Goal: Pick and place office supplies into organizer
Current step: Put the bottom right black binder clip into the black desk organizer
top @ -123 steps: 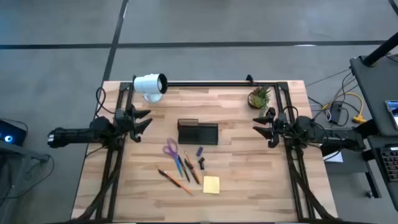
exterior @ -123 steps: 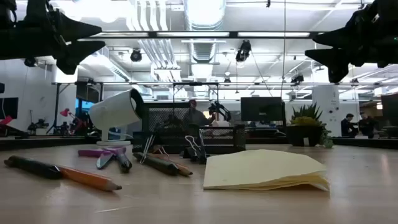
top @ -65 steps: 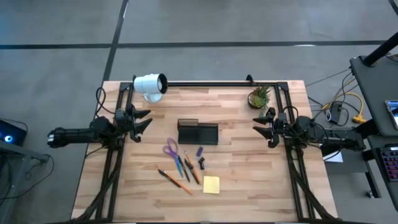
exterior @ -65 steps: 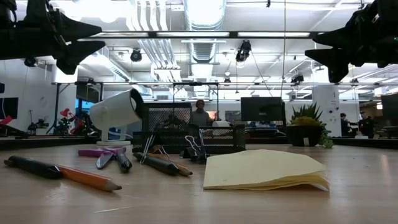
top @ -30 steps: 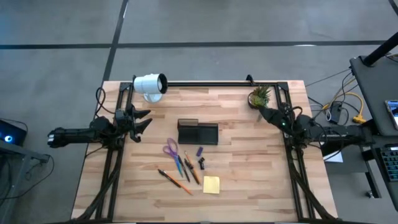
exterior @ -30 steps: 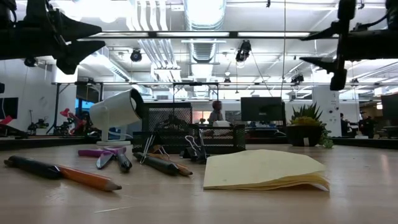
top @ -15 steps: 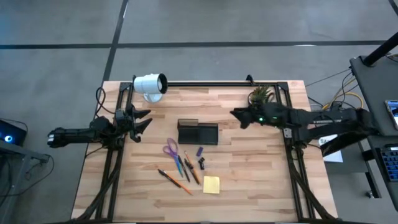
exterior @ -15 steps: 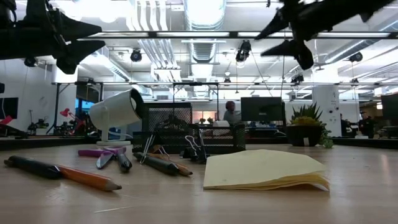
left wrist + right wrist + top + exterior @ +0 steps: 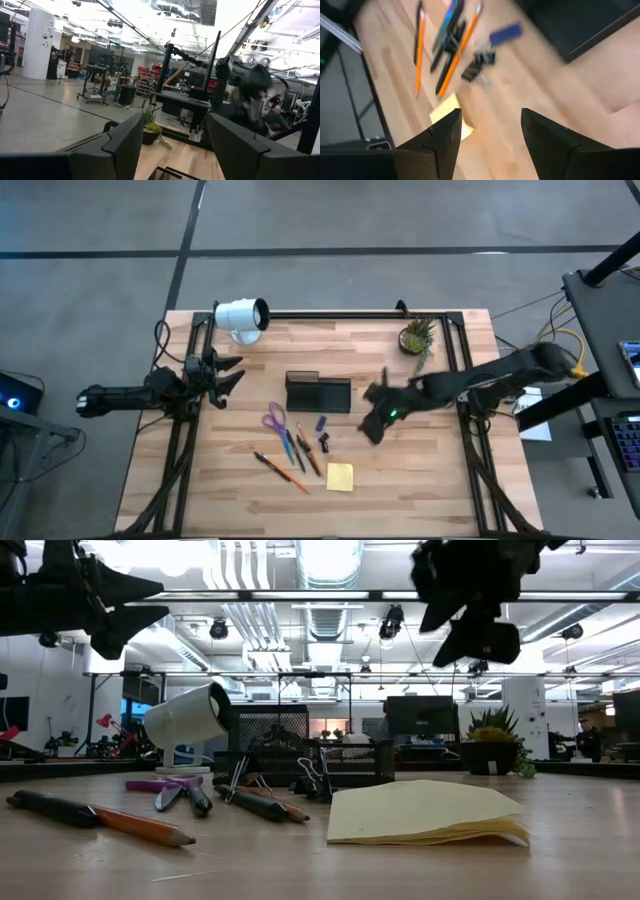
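The office supplies lie in a cluster near the table's middle: purple-handled scissors [image 9: 275, 420], orange and blue pens [image 9: 295, 452], a yellow sticky-note pad [image 9: 339, 476], a purple bit [image 9: 321, 423] and a black clip [image 9: 324, 444]. The black organizer [image 9: 318, 393] stands just beyond them. My right gripper [image 9: 375, 420] hovers open above the table, right of the clips. Its wrist view looks down on the pens [image 9: 447, 45], the black clip [image 9: 477, 65] and the pad [image 9: 446, 112]. My left gripper [image 9: 228, 372] waits open, high at the left side.
A white cylindrical lamp [image 9: 241, 316] stands at the far left corner and a small potted plant [image 9: 417, 336] at the far right. A black bar [image 9: 330, 313] runs along the far edge. Bare wood lies near the front edge and right of the pad.
My right arm has swung from the table's right edge toward the middle. It has moved nearer and tipped its gripper downward over the supplies. The supplies and the organizer have stayed where they were.
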Available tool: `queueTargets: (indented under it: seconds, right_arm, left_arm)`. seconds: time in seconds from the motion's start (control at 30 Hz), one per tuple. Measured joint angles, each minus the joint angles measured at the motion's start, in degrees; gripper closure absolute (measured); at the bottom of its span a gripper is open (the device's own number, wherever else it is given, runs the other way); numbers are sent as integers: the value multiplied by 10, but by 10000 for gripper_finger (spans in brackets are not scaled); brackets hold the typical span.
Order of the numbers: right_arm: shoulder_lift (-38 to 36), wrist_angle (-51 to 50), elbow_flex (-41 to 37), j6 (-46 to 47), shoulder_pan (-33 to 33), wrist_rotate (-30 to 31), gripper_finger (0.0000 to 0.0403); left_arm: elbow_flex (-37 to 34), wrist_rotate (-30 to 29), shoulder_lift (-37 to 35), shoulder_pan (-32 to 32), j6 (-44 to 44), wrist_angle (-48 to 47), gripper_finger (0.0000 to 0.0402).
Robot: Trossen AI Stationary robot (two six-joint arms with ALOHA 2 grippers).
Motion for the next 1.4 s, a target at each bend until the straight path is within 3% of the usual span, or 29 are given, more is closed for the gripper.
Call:
queueTargets:
  seconds: [0.17, 0.33, 0.43, 0.7, 0.83, 0.93, 1.23, 1.4]
  right_arm:
    - [129, -2, 83, 22, 40, 19, 209]
    - [214, -86, 184, 67, 73, 137, 209]
    - [252, -114, 233, 91, 91, 174, 209]
    - [356, -152, 341, 106, 111, 184, 209]
    - [380, -211, 355, 149, 112, 202, 209]
    - [372, -217, 355, 168, 119, 252, 209]
    - [361, -187, 363, -1, 119, 222, 204]
    - [359, -188, 363, -85, 118, 210, 166]
  left_arm:
    - [0, 0, 0, 0, 0, 0, 194]
    - [0, 0, 0, 0, 0, 1, 194]
    - [0, 0, 0, 0, 0, 1, 194]
    - [0, 0, 2, 0, 0, 0, 194]
    - [0, 0, 2, 0, 0, 0, 194]
    - [0, 0, 3, 0, 0, 0, 194]
    - [0, 0, 3, 0, 0, 1, 194]
    - [0, 0, 4, 0, 0, 2, 194]
